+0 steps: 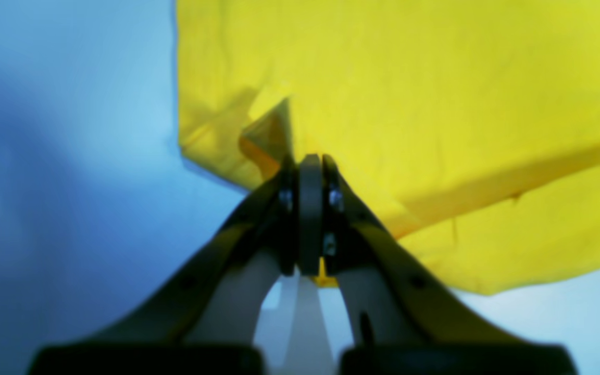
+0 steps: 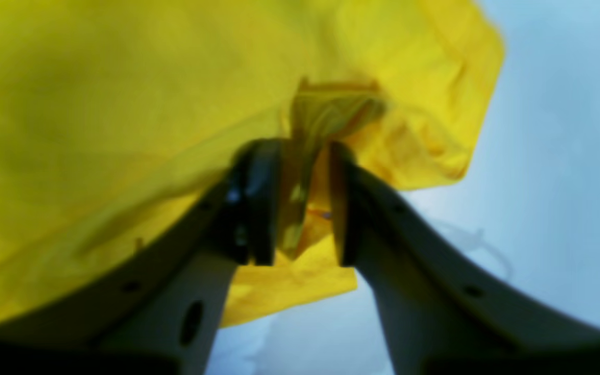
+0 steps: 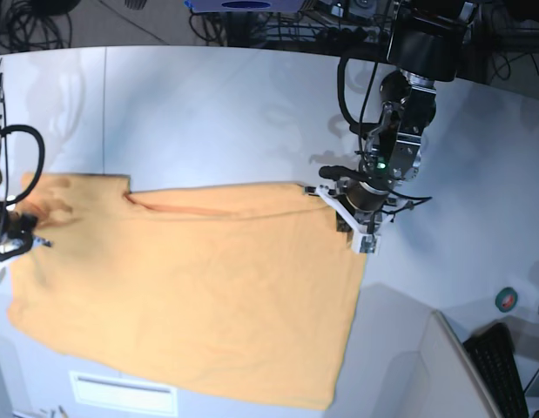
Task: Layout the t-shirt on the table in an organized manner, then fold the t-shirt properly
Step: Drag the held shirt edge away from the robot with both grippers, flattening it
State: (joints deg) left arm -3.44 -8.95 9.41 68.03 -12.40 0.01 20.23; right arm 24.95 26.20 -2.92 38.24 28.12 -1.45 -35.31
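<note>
The t-shirt lies spread across the table, stretched wide between the two arms in the base view, its lower hem toward the right side. It looks light orange from above and bright yellow in both wrist views.

The left gripper sits at the shirt's hem corner on the right side of the base view. In the left wrist view its jaws are pressed tightly together on the cloth, and a small fold of fabric rises just beyond the tips of the left gripper. A sliver of yellow also shows between the fingers lower down. From this corner the t-shirt runs away and to the right, with a long crease across it, while bare table lies to the left.

The right gripper is at the opposite side, at the left edge of the base view, by the sleeve end of the shirt, where the cloth is bunched and darker. In the right wrist view the jaws of the right gripper stand a little apart, with a crumpled bunch of the t-shirt lying in the gap between them. The fabric touches the inner face of the left finger, but I cannot tell whether the jaws press on it. Pale table shows to the right.
</note>
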